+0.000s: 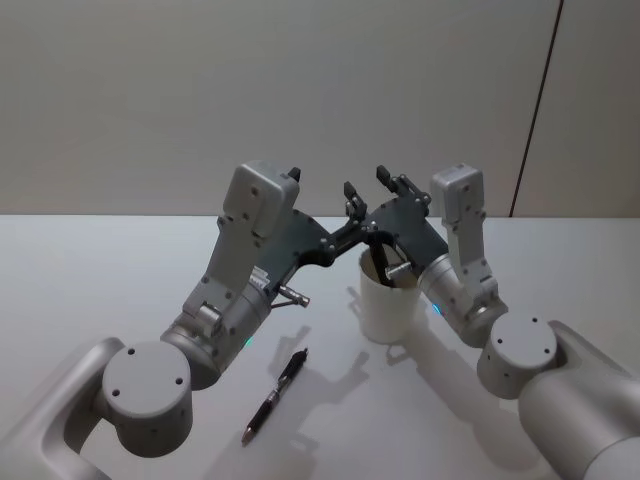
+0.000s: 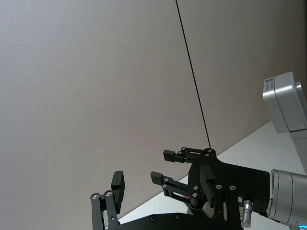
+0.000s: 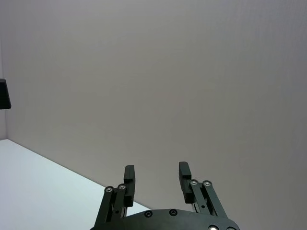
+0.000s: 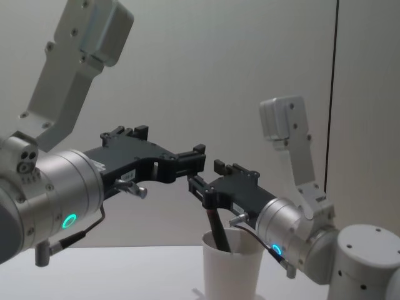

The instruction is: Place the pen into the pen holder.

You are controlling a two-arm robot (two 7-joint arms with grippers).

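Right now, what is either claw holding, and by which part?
Nothing. Left claw and right claw are open, empty, raised near the pen holder; a pen lies on the table.

From the head: high, facing forward and down onto the surface (image 1: 100, 270), at middling range. From the chest: lower, facing level across, close on the left hand (image 4: 169, 142) and right hand (image 4: 206, 174) above the pen holder (image 4: 231, 270), all shared with the head view. From each wrist: tilted up at the wall (image 3: 153, 72), just behind own fingers (image 3: 129, 175); from the left wrist, the right hand too.
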